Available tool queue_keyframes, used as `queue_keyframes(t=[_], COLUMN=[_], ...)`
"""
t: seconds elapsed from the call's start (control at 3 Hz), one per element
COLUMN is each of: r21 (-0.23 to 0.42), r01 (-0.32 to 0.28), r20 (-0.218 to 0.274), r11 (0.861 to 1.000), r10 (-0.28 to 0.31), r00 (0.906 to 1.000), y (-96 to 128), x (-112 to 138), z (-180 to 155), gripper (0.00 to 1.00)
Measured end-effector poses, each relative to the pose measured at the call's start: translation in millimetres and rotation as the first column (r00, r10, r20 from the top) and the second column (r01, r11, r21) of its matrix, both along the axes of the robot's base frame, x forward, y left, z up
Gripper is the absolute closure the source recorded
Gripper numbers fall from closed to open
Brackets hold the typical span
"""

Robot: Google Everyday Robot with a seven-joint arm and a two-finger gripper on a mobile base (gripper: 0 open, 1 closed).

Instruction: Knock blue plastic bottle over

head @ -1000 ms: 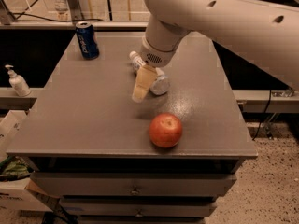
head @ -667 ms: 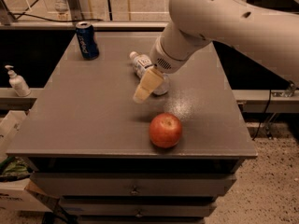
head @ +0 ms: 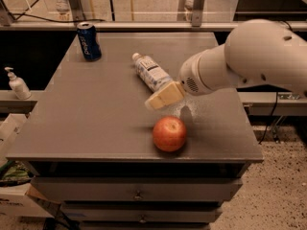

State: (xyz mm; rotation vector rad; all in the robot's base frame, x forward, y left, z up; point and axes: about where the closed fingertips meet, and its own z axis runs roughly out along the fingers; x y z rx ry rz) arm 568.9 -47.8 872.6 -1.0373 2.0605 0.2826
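Your arm (head: 249, 56) has swung off to the right: a second ago it came down from the top of the view across the bottle (head: 151, 72), and now it reaches in from the right edge, clear of most of it. That has uncovered the bottle, which you now see except for its base end, lying on its side with the cap toward the back left, where before only the cap end and the base peeked out. The gripper (head: 163, 96) has slid slightly frontward and sits just beside the bottle's base.
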Motion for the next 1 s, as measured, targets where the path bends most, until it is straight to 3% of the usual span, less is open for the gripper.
queue_keyframes(t=[0.33, 0.67, 1.0], r21=[0.071, 0.07, 0.016], r01=[0.055, 0.054, 0.039], r20=[0.047, 0.047, 0.05], r11=[0.996, 0.996, 0.999], r10=[-0.059, -0.057, -0.039], r00=[0.9972, 0.9973, 0.998], y=[-3.6, -3.1, -9.3], x=[11.9, 11.9, 11.7], z=[15.5, 15.5, 7.6], gripper=[0.0, 0.0, 0.0])
